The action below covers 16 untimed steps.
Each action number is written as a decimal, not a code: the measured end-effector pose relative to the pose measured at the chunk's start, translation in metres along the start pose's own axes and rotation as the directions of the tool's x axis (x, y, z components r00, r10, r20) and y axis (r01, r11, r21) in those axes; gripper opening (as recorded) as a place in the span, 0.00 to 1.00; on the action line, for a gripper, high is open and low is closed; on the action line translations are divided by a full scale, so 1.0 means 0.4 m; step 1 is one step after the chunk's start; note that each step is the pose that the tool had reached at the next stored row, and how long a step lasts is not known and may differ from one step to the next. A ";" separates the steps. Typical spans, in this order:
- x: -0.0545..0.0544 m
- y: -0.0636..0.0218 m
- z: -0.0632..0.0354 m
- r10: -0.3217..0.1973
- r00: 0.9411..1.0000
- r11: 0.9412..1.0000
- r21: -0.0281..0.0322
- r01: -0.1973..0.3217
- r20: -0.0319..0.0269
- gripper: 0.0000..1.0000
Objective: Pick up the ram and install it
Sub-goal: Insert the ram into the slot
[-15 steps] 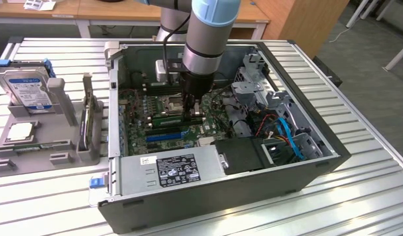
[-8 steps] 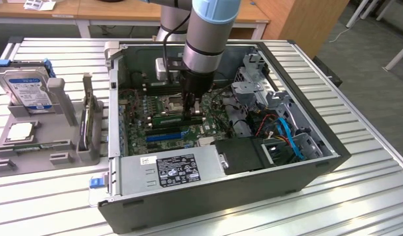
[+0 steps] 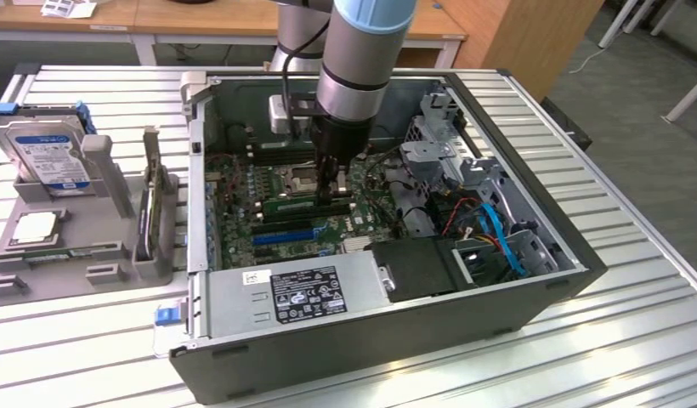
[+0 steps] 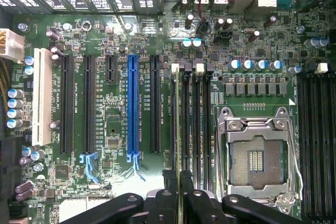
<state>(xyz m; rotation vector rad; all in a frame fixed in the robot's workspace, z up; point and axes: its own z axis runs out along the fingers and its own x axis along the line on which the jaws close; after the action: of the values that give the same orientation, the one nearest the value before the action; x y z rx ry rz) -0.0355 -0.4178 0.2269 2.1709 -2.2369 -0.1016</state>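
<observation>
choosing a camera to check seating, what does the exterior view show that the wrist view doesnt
Exterior view: the whole open computer case on the slatted table, the arm, a hard drive on a grey stand at that view's left.
Wrist view: the white slot, and the ram edge-on, in line with the memory slots.
Both: the gripper shut on the ram, beside the CPU socket.

We hold our arm [image 3: 360,59] upright, wrist pointing straight down, with the gripper [image 3: 332,194] low and its fingers [image 4: 168,199] pinched on the ram [image 4: 178,129].
</observation>
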 end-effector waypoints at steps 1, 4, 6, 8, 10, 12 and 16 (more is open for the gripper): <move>0.000 0.000 0.000 0.000 1.000 1.000 -0.001 0.000 0.000 0.14; 0.000 0.000 0.000 0.004 1.000 1.000 -0.030 -0.004 -0.001 0.14; 0.000 -0.001 0.000 0.007 1.000 0.999 -0.051 -0.007 -0.001 0.14; 0.000 -0.001 -0.001 0.007 1.000 0.999 -0.053 -0.007 -0.002 0.14; 0.000 -0.001 0.000 0.007 1.000 0.999 -0.054 -0.007 -0.002 0.14; 0.000 -0.002 0.000 0.009 1.000 0.997 -0.071 -0.009 -0.002 0.14; 0.000 -0.004 -0.001 0.012 1.000 0.996 -0.090 -0.012 -0.003 0.14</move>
<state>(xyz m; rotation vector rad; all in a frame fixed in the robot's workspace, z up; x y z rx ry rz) -0.0340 -0.4179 0.2271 2.1109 -2.1989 -0.1951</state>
